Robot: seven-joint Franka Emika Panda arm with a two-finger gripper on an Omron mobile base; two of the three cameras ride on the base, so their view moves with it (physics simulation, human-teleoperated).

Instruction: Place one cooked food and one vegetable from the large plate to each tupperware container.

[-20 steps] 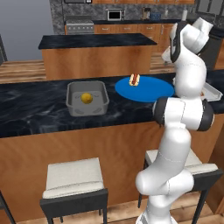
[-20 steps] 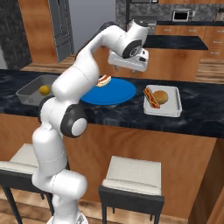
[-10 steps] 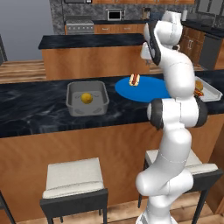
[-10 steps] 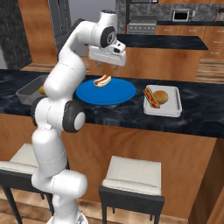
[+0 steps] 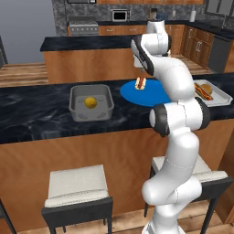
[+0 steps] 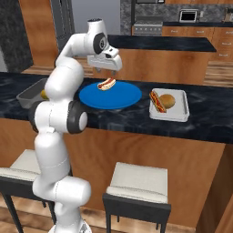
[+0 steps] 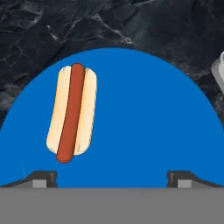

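Note:
One hot dog [image 6: 106, 83] [image 7: 72, 113] [image 5: 140, 83] lies on the back part of the large blue plate [image 6: 113, 98] [image 7: 148, 118] [image 5: 151, 93]. My gripper [image 6: 107, 71] [image 7: 112, 179] hangs open and empty a little above it, with the hot dog to the left of centre in the hand view. The deep grey tub [image 5: 91, 109] holds a small yellow ball [image 5: 90, 102]. In the shallow white tray [image 6: 175, 113] [image 5: 218, 93] a second hot dog [image 6: 157, 101] [image 5: 201, 90] lies beside a golden-brown ball [image 6: 168, 100] [image 5: 207, 87].
Everything stands on a long black marble counter [image 5: 32, 119] [image 6: 209, 120]. Two stools [image 5: 77, 189] [image 6: 139, 186] stand in front of it. A second counter [image 5: 87, 43] runs behind. My own arm covers part of the plate in the left base view.
The arm has swung left, from over the right edge of the blue plate to over the hot dog on it. The gripper stayed open; no food moved.

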